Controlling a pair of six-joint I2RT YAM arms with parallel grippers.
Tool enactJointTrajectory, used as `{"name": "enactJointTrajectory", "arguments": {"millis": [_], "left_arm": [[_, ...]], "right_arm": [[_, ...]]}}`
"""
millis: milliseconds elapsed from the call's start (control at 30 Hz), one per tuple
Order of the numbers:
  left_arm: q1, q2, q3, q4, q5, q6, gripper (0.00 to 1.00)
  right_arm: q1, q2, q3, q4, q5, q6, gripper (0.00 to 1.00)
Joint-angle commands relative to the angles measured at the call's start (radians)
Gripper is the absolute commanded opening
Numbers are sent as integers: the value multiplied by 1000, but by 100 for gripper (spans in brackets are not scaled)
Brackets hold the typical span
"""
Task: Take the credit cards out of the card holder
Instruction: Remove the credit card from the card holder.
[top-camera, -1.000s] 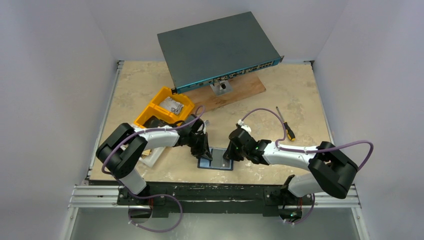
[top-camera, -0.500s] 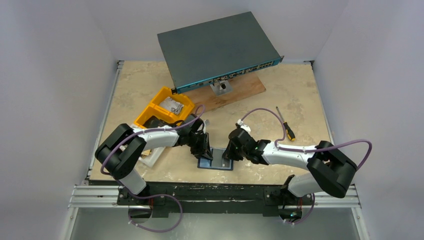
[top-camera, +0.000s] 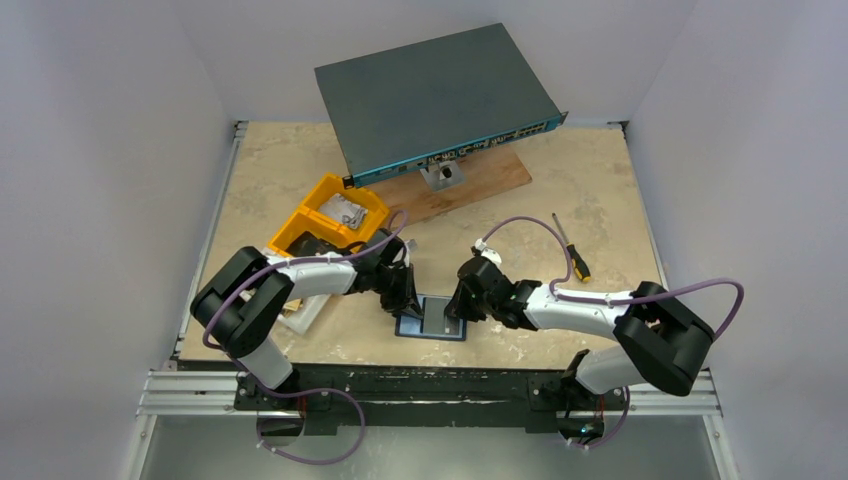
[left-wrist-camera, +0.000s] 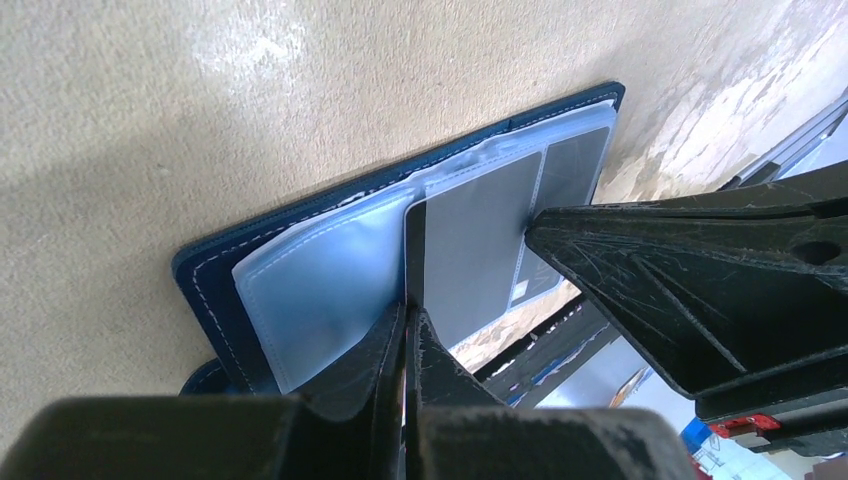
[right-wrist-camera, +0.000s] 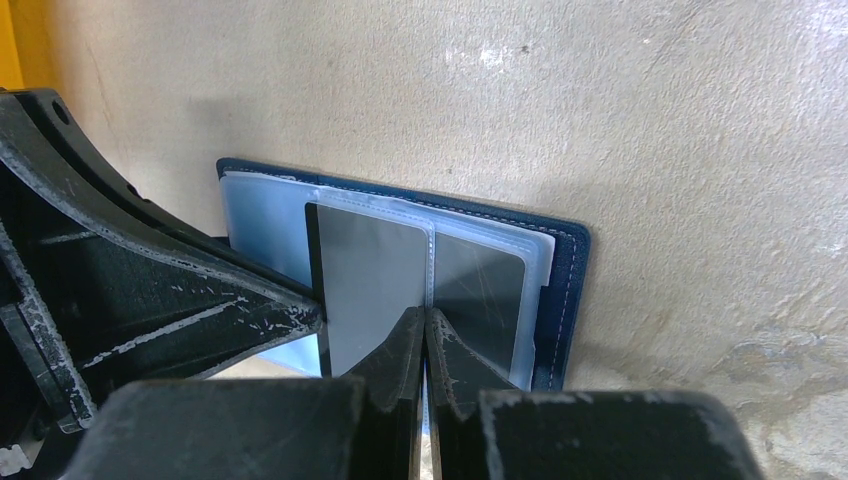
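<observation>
The dark navy card holder (top-camera: 412, 328) lies open on the table near the front edge, between both arms. Its pale clear sleeves (left-wrist-camera: 320, 290) face up. A grey credit card (left-wrist-camera: 480, 250) stands partly out of a sleeve. My left gripper (left-wrist-camera: 410, 322) is shut on that card's edge. My right gripper (right-wrist-camera: 425, 322) is shut on the sleeve's seam (right-wrist-camera: 431, 265) beside the same card (right-wrist-camera: 370, 280). A darker card (right-wrist-camera: 485, 290) sits inside the sleeve to the right. In the top view, the left gripper (top-camera: 412, 302) and right gripper (top-camera: 455, 310) meet over the holder.
Yellow bins (top-camera: 330, 220) stand behind the left arm, with a pale flat object (top-camera: 305, 312) beside it. A grey network box (top-camera: 435, 95) rests tilted on a wooden board (top-camera: 480, 180) at the back. A screwdriver (top-camera: 573, 250) lies to the right. The table's front edge is close in front of the holder.
Both arms keep almost the same places over the holder. The right wrist has shifted very slightly.
</observation>
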Motion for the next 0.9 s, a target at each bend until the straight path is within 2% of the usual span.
{"name": "enactJointTrajectory", "arguments": {"millis": [0,467,800,867], "left_arm": [[21,-21,-15,8,-30,3,0],[64,-95,-35,-77,-84,63,0],[65,-105,-60,-34,-26,66,0],[66,-92,-62,-15,0,63,4]], "right_arm": [[0,35,-42,-87,41,-14,0],[0,39,-50,-87,42,-13,0],[0,43,-45,-81,38,-16,0],[0,44,-46,-79,35,-18,0]]}}
